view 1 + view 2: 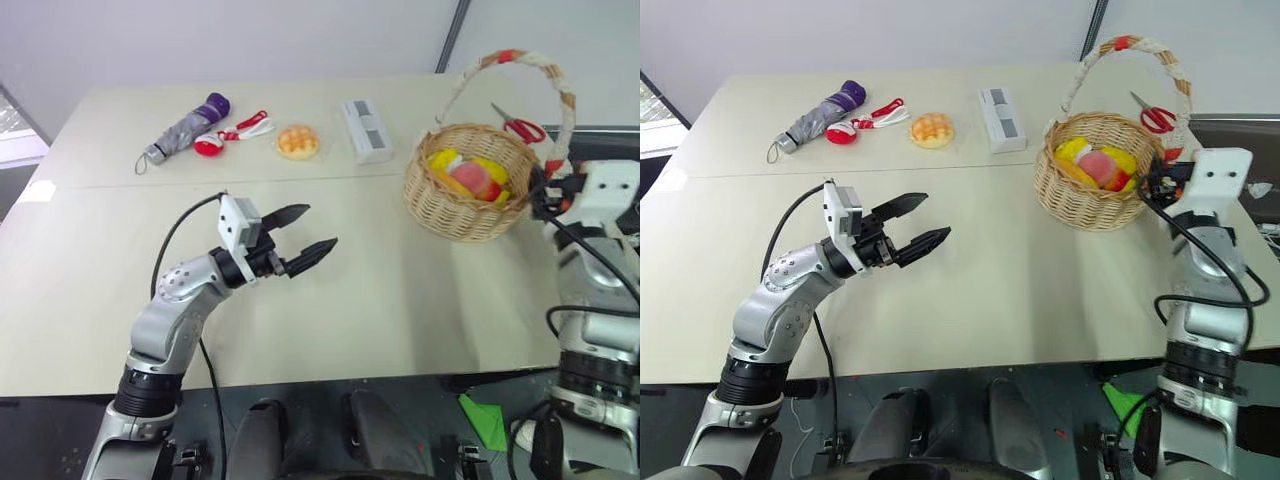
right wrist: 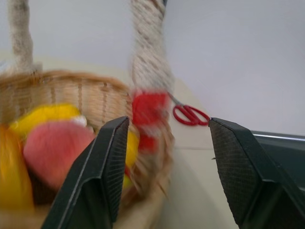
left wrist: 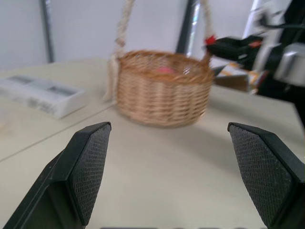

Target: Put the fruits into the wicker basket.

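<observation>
Basket (image 1: 455, 205) hides part of my fruits (image 1: 1097, 165) — four or so; both pincers — left (image 1: 303, 238), right (image 2: 164, 157) — released, empty

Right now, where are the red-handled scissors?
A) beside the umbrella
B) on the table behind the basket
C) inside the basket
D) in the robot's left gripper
B: the red-handled scissors lie flat on the table just beyond the wicker basket, near its handle.
</observation>
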Controlling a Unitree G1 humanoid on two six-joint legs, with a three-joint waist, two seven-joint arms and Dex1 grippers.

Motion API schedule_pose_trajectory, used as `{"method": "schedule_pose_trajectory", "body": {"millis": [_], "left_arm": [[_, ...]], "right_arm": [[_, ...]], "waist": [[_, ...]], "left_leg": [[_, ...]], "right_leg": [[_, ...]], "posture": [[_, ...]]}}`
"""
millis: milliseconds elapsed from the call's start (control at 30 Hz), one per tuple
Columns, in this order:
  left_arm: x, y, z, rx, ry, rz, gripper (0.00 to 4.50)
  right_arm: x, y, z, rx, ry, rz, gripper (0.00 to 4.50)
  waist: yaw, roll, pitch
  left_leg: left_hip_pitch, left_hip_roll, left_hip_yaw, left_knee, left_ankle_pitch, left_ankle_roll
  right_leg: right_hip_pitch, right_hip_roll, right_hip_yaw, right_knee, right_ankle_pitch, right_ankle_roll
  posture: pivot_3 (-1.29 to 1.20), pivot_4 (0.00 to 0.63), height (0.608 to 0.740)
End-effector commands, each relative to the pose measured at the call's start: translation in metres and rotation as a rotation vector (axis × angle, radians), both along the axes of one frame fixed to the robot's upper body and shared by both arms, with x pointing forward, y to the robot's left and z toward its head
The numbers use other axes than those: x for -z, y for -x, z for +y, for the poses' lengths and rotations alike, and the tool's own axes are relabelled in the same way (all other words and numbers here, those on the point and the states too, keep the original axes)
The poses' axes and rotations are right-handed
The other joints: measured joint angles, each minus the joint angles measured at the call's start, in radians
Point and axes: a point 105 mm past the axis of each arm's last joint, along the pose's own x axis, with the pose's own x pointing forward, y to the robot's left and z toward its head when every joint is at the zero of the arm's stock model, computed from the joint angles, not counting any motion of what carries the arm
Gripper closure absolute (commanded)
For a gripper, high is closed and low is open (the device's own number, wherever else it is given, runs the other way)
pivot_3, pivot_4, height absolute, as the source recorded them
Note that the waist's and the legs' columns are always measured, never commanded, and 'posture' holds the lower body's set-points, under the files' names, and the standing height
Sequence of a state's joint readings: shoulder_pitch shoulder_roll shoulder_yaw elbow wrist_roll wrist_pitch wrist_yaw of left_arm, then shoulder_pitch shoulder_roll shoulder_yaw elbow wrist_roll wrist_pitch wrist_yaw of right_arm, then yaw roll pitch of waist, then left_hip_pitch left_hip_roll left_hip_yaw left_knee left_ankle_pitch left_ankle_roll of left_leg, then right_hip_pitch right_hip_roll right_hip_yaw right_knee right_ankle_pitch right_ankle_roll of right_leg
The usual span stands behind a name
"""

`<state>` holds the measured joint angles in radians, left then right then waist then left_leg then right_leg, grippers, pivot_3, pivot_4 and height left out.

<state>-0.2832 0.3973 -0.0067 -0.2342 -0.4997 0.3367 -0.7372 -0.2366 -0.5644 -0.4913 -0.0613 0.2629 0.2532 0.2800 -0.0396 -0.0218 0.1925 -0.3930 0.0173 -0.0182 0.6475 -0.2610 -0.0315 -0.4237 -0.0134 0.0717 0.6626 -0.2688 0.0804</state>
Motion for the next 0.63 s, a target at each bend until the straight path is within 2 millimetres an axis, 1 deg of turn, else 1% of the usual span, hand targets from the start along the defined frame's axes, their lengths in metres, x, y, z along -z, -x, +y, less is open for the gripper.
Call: {"method": "schedule_pose_trajectory", "body": {"millis": [33, 67, 133, 167, 200, 267, 333, 400, 467, 633], "left_arm": [[0.004, -0.008, 0.027, -0.128, -0.031, -0.005, 0.27], [0.008, -0.012, 0.036, -0.183, -0.053, -0.006, 0.27], [0.015, -0.015, 0.051, -0.264, -0.070, 0.008, 0.27], [0.020, -0.015, 0.057, -0.296, -0.086, 0.015, 0.27], [0.025, -0.014, 0.061, -0.317, -0.098, 0.021, 0.27], [0.033, -0.013, 0.067, -0.349, -0.112, 0.038, 0.27], [0.039, -0.012, 0.072, -0.374, -0.110, 0.053, 0.27], [0.044, -0.009, 0.074, -0.392, -0.114, 0.063, 0.27], [0.049, -0.006, 0.076, -0.406, -0.123, 0.071, 0.27], [0.051, -0.001, 0.077, -0.413, -0.126, 0.073, 0.27]], "right_arm": [[-0.010, 0.018, 0.009, -0.142, 0.000, -0.015, 1.63], [-0.003, 0.021, 0.021, -0.214, 0.021, 0.028, 1.63], [0.016, 0.028, 0.052, -0.386, 0.061, 0.111, 1.63], [0.024, 0.033, 0.072, -0.488, 0.058, 0.151, 1.63], [0.031, 0.036, 0.087, -0.561, 0.056, 0.180, 1.63], [0.044, 0.038, 0.108, -0.649, 0.084, 0.232, 1.63], [0.057, 0.033, 0.122, -0.682, 0.111, 0.274, 1.63], [0.067, 0.027, 0.135, -0.713, 0.115, 0.291, 1.63], [0.072, 0.021, 0.147, -0.745, 0.096, 0.290, 1.63], [0.074, 0.013, 0.157, -0.774, 0.085, 0.274, 1.63]], "waist": [[-0.003, 0.000, 0.000], [-0.007, 0.000, 0.000], [-0.008, 0.000, 0.000], [-0.011, 0.000, 0.000], [-0.014, 0.000, 0.000], [-0.016, 0.000, 0.000], [-0.012, 0.000, 0.000], [-0.006, 0.000, 0.000], [-0.004, 0.000, 0.000], [0.000, 0.000, 0.000]], "left_leg": [[0.000, 0.000, 0.000, 0.000, 0.000, 0.000], [0.000, 0.000, 0.000, 0.000, 0.000, 0.000], [0.001, 0.001, 0.000, 0.000, 0.000, 0.000], [0.002, 0.001, 0.000, 0.000, 0.000, 0.000], [0.002, 0.002, 0.000, 0.000, 0.000, 0.000], [0.003, 0.005, 0.000, 0.000, 0.000, 0.000], [0.002, 0.005, 0.000, 0.001, 0.000, 0.000], [0.002, 0.005, 0.000, 0.001, 0.000, 0.000], [0.002, 0.004, 0.001, 0.001, 0.000, 0.000], [0.001, 0.003, 0.001, 0.001, 0.000, 0.000]], "right_leg": [[0.000, 0.000, 0.000, 0.000, 0.000, 0.000], [0.000, 0.000, 0.000, 0.000, 0.000, 0.000], [0.000, 0.001, 0.001, 0.000, 0.000, 0.000], [0.000, 0.001, 0.002, 0.000, 0.000, 0.000], [0.001, 0.002, 0.002, 0.000, 0.000, 0.000], [0.001, 0.003, 0.002, 0.000, 0.000, 0.000], [0.001, 0.003, 0.002, 0.000, 0.000, 0.000], [0.001, 0.003, 0.001, 0.000, 0.000, 0.000], [0.001, 0.003, 0.002, 0.000, 0.000, 0.000], [0.001, 0.001, 0.001, 0.000, 0.000, 0.000]], "posture": [[0.00, 0.150, 0.740], [0.00, 0.150, 0.740], [0.00, 0.150, 0.740], [0.00, 0.150, 0.740], [0.00, 0.150, 0.740], [0.00, 0.150, 0.740], [0.00, 0.150, 0.740], [0.00, 0.150, 0.740], [0.00, 0.150, 0.740], [0.00, 0.150, 0.740]]}}
